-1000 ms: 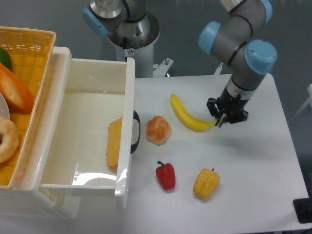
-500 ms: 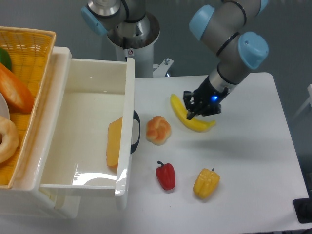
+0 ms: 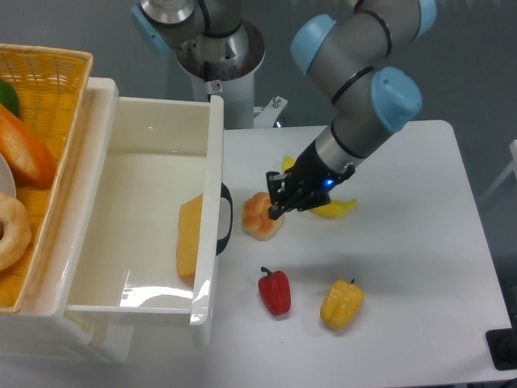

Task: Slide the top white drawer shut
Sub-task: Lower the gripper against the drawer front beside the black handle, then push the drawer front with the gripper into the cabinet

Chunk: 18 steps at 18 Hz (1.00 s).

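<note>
Obstacles: round orange-cream bread roll point(image 3: 260, 217) just right of the drawer front; yellow banana point(image 3: 335, 208) beyond it, mostly hidden by the arm.
Near side: red bell pepper point(image 3: 275, 290), yellow bell pepper point(image 3: 342, 303).
Drawer: glossy white plastic top drawer point(image 3: 145, 212), left, pulled wide open; black curved handle point(image 3: 225, 218); yellow wedge point(image 3: 190, 238) inside.
Gripper: black two-finger gripper point(image 3: 277, 199) over the roll; opening cannot be told, holds nothing visible.

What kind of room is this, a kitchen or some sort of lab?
Most likely a robotics lab, not a kitchen. A jointed robot arm bolted by a plain white table works among what look like toy foods, such as a red pepper, beside an open white drawer.
</note>
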Tool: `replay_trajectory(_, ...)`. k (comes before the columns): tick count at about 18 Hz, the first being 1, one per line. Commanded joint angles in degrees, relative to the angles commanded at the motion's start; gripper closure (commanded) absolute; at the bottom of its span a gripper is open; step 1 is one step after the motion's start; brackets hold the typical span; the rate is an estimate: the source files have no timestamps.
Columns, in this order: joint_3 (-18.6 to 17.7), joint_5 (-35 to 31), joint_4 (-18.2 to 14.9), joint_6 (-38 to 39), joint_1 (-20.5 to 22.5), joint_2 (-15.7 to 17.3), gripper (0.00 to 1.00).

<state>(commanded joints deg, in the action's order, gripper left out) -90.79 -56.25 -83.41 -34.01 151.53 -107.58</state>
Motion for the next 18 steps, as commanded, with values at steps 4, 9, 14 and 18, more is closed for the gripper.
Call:
replay_trajectory(4, 0.0, 0.6, 0.0, 0.3, -1.5, 0.0, 0.89)
replay_trajectory(9, 0.0, 1.4, -0.1, 1.5, -3.1, 0.1, 0.9)
replay_trajectory(14, 0.0, 1.9, -0.1, 2.2, -4.0, 0.4, 0.9)
replay_trajectory(18, -0.1, 2.2, -0.3, 2.5, -4.1, 0.7, 0.9)
